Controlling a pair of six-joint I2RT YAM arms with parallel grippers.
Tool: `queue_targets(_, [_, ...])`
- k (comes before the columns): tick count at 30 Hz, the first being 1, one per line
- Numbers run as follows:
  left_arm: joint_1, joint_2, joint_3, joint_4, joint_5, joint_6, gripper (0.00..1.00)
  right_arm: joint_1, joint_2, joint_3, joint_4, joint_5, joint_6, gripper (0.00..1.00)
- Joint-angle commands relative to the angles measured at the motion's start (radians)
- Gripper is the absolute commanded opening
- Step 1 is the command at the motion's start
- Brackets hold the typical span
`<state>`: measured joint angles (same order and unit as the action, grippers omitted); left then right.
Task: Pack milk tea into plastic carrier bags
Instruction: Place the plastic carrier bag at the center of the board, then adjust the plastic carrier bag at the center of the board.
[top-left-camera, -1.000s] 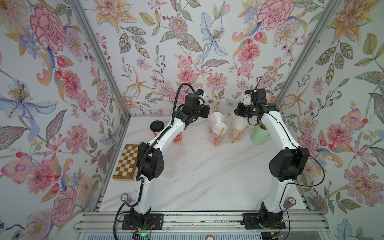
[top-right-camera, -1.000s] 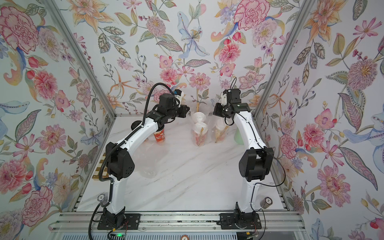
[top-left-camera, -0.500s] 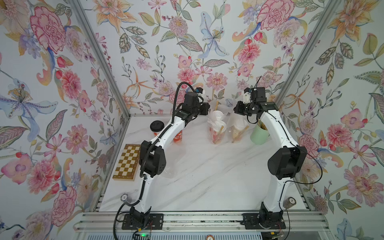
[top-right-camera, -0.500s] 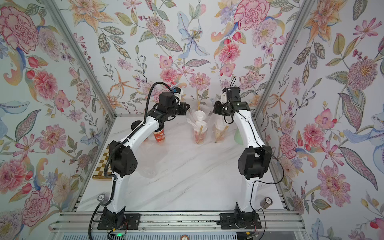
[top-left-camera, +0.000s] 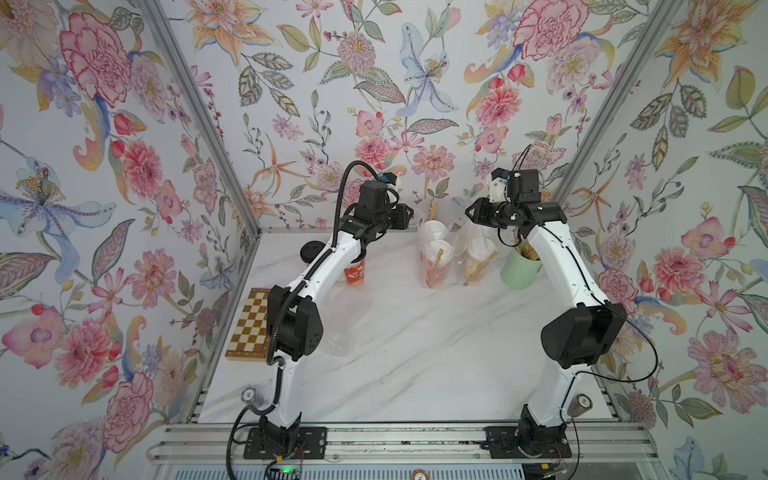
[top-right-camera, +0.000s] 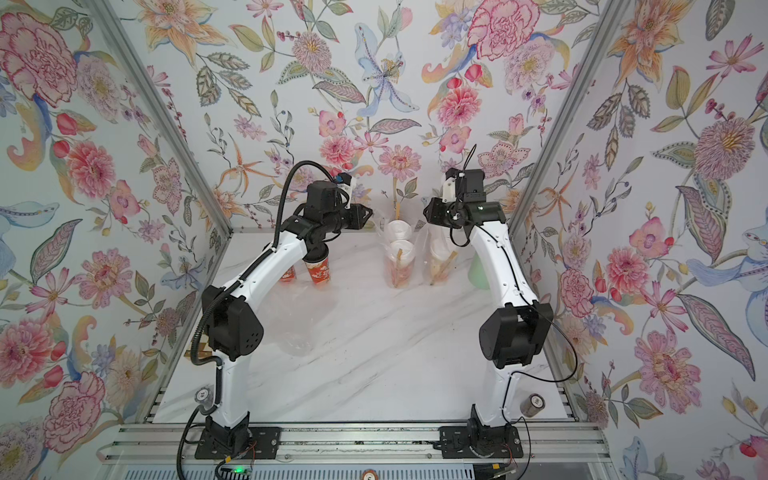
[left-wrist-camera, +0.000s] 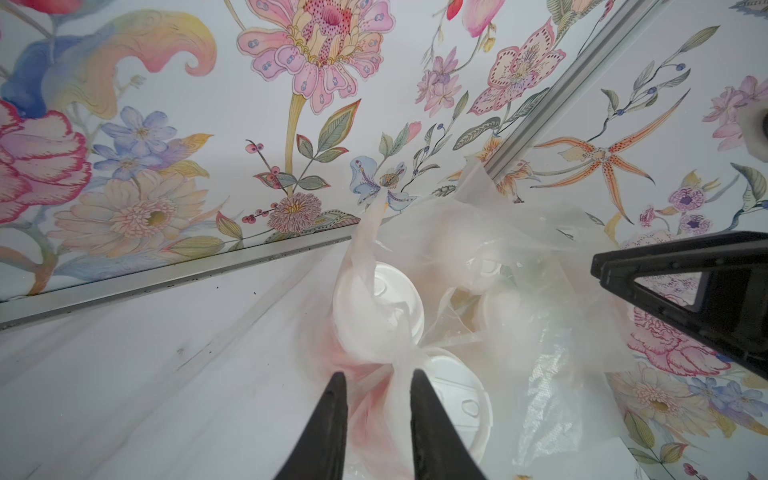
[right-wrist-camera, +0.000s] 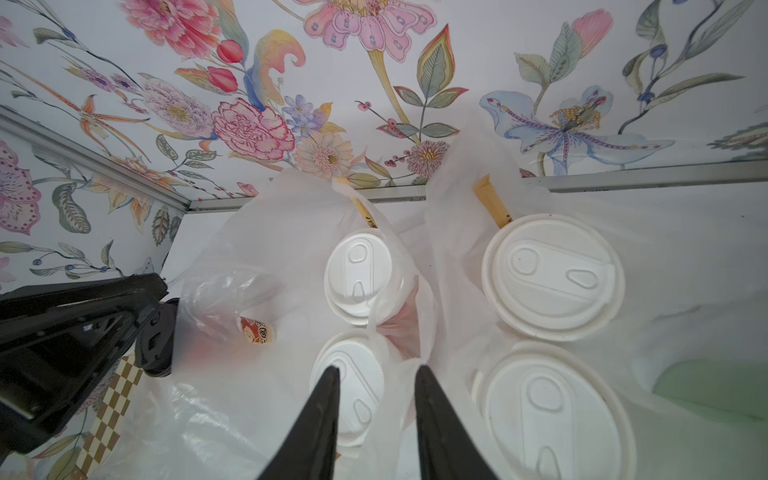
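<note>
The white marbled table (top-left-camera: 415, 365) carried, along its back, two red cups (top-right-camera: 318, 272), two clear bags (top-left-camera: 465, 270) packed with white-lidded cups (top-left-camera: 440, 248) and a green cup (top-left-camera: 517, 272), with a chessboard (top-left-camera: 249, 328) at its left edge and a flat empty bag (top-right-camera: 291, 328) nearby.

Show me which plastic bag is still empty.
The flat bag lying near the checkerboard is empty. The two upright bags at the back each hold two white-lidded cups.

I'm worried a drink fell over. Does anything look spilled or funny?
Nothing is spilled. The four white-lidded cups stand upright in two bags, and the red cups stand too. Only a checkerboard looks out of place among the drinks.
</note>
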<state>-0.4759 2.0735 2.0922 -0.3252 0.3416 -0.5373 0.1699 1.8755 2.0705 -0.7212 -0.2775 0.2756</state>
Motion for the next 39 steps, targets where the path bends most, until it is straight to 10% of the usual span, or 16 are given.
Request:
queue_targets(1, [-0.005,-0.125,-0.064,-0.046,-0.069,0.029,0.29,0.020,-0.094,-0.047,-0.022,0.028,-0.013,0.34])
queue_targets(20, [-0.101,-0.594,-0.802,-0.209,-0.448,0.046,0.40,0.170,-0.431,-0.474,-0.018,0.116,0.015,0.38])
queue_targets(29, [-0.130,-0.538,-0.980,-0.219,-0.566,0.074,0.60,0.182,-0.470,-0.551,-0.010,0.104,0.030,0.39])
queue_targets(39, [-0.159,-0.389,-0.984,-0.247,-0.663,0.133,0.47,0.185,-0.463,-0.540,-0.009,0.106,0.026,0.39])
